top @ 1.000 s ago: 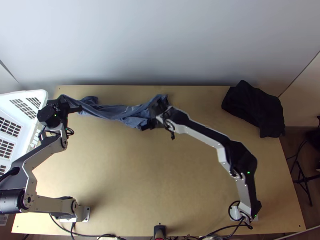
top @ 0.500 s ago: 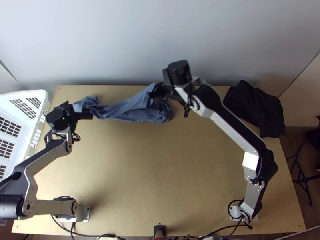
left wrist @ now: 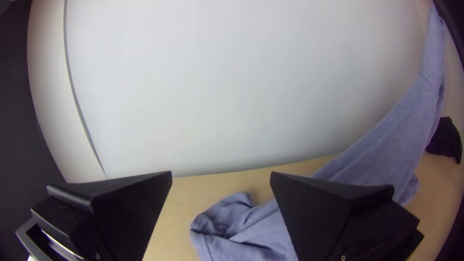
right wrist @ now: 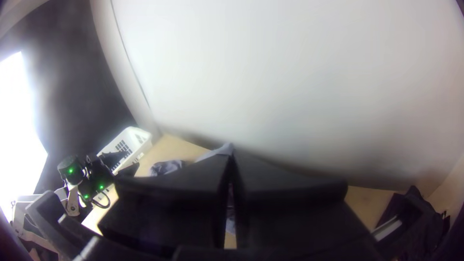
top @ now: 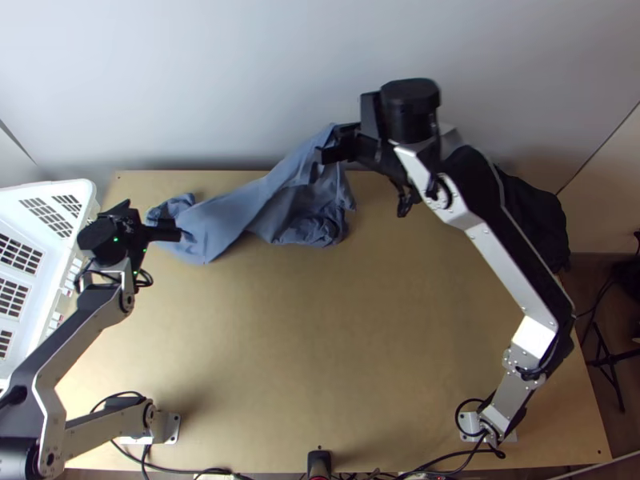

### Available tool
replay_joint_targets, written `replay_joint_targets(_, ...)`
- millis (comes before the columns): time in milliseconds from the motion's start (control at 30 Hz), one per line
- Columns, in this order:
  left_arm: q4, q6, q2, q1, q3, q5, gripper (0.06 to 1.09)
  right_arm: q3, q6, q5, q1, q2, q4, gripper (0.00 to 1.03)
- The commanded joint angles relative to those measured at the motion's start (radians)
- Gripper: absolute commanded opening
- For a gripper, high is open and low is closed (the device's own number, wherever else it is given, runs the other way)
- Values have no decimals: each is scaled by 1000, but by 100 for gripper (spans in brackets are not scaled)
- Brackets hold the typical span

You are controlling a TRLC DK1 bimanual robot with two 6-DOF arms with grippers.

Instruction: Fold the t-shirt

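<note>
Seen from the top, you had one blue t-shirt point(top: 228, 220), one black cloth point(top: 538, 210) at two o'clock on the tabletop point(top: 320, 344) and one white basket point(top: 50, 186) at nine. Your right end effector point(top: 330, 145) was pinched nearly closed on a raised edge; the shirt sloped toward eight o'clock, bunched below. Your left end effector point(top: 154, 221) gaped wide, gripping nothing, shirt toward its three o'clock.

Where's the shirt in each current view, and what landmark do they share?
Top: the shirt runs along the table's far side, from by the left fingers up to the right fingers.
Left wrist: the shirt shows beyond the open fingers, slanting up from its bunched end.
Right wrist: the shirt is partly hidden behind the closed fingers.
Shared landmark: white wall.
</note>
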Motion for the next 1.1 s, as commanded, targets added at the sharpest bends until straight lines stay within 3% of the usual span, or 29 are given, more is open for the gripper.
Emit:
replay_joint_targets(0, -150, 22, -136, -3, -34, 25, 104, 21, -5, 7, -43, -20, -30, 3)
replay_joint_targets(100, -210, 70, -237, -47, -107, 75, 104, 22, 2, 7, -45, -6, -21, 3)
replay_joint_targets(233, -213, 191, -348, -152, -238, 75, 103, 25, 8, 7, -37, 9, -8, 3)
replay_joint_targets(367, -335, 186, -449, -296, -261, 74, 103, 31, 8, 7, -32, 20, -4, 3)
replay_joint_targets(467, -289, 215, -472, -442, -310, 38, 103, 30, 19, 7, -34, 25, -7, 3)
replay_joint_targets(533, -174, 240, -388, -475, -325, -17, 103, 30, 28, 7, -34, 23, -10, 3)
replay_joint_targets(633, -39, 268, -253, -474, -314, -28, 103, 30, 31, 7, -34, 23, -18, 3)
replay_joint_targets(1067, 209, 393, 250, -468, -192, -28, 103, 30, 36, 9, -34, 2, -39, 3)
